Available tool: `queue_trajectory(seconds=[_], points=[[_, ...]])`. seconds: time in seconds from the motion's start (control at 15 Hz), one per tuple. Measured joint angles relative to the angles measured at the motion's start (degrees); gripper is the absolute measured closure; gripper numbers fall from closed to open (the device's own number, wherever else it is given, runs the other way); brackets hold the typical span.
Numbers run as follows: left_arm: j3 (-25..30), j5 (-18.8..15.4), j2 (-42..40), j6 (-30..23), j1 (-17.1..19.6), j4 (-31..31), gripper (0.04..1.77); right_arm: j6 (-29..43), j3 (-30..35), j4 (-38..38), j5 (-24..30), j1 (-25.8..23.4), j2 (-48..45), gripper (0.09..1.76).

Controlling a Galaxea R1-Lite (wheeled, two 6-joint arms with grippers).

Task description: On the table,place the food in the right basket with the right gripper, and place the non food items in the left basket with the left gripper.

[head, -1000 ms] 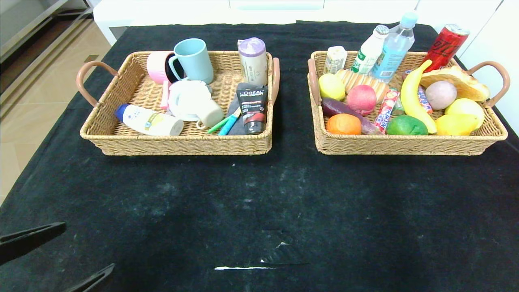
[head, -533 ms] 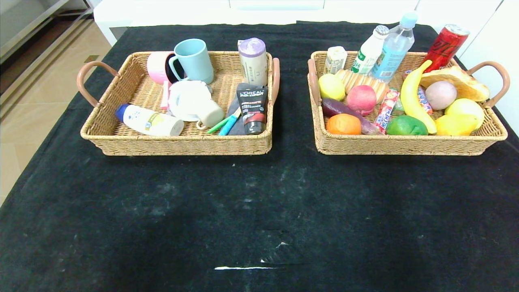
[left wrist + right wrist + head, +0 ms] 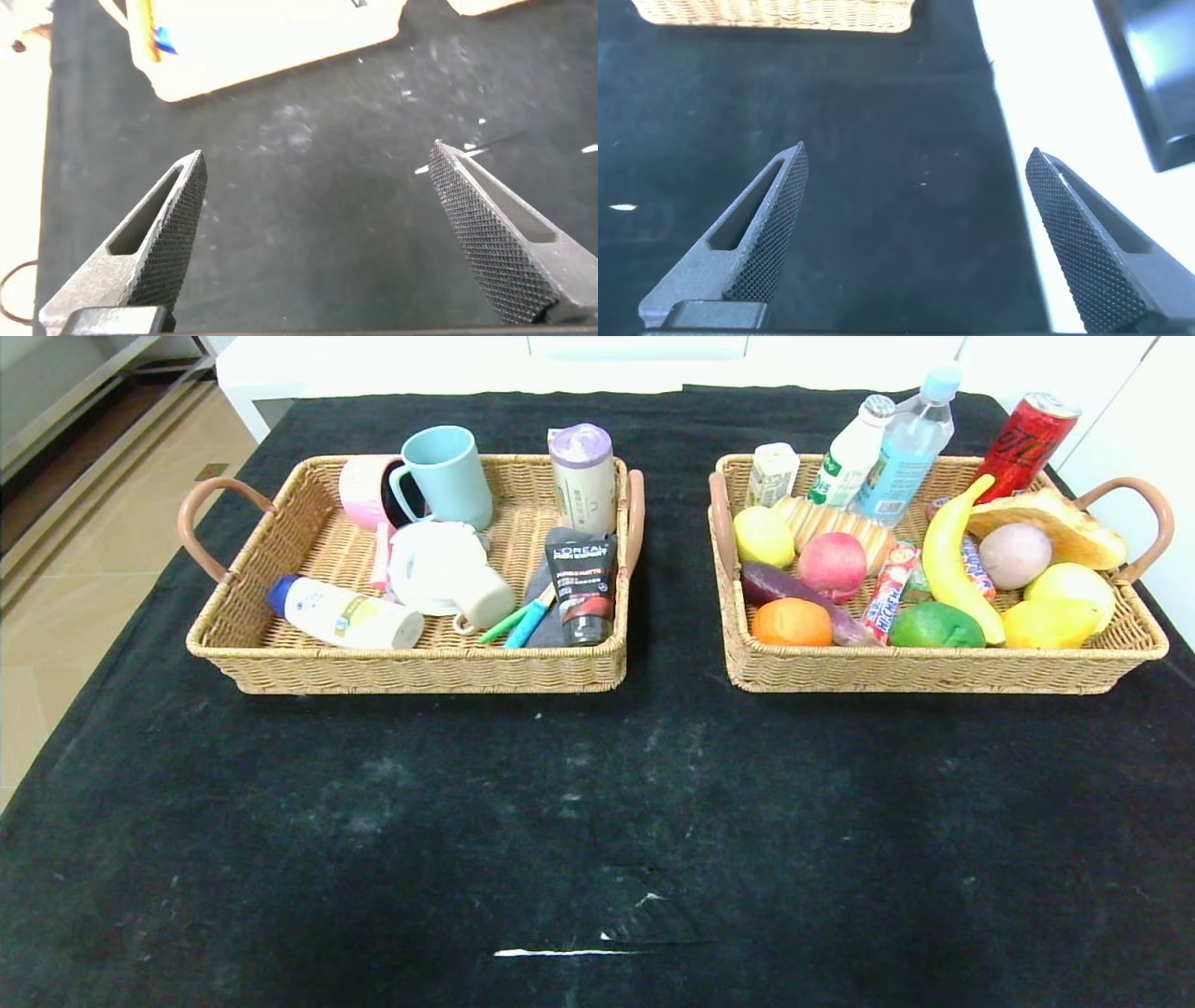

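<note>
The right basket (image 3: pixel 934 667) holds the purple eggplant (image 3: pixel 794 590), the orange (image 3: pixel 792 622), the red-pink peach (image 3: pixel 833 565) and the red candy stick (image 3: pixel 887 590). The left basket (image 3: pixel 411 665) holds the white bottle with a blue cap (image 3: pixel 341 614) and the white round dish (image 3: pixel 428 566). Neither gripper shows in the head view. In the left wrist view my left gripper (image 3: pixel 318 159) is open and empty above the black table (image 3: pixel 597 803). In the right wrist view my right gripper (image 3: pixel 917 154) is open and empty over the table near its edge.
The left basket also holds mugs (image 3: pixel 446 476), a grey canister (image 3: pixel 583 476), a black tube (image 3: pixel 583 586) and pens. The right basket also holds a banana (image 3: pixel 950 560), lemons, bread, bottles (image 3: pixel 906 443) and a red can (image 3: pixel 1027 443). A white scratch (image 3: pixel 560 952) marks the cloth near the front.
The left gripper's open fingers were at the head view's lower left a second ago and have drawn back out of that view. The baskets and their contents have not moved.
</note>
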Motion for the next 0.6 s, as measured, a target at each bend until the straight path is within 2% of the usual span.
queue_trajectory(seconds=[0.27,0.6], points=[[2.84,-0.05,-3.41,-0.06,0.01,1.69,0.09,-1.85,3.04,0.05,6.72,-5.13,-2.84,0.15],[11.08,0.13,-10.17,-0.69,-0.85,-0.63,0.09,-0.91,9.86,-0.88,13.01,-5.13,-11.30,0.15]])
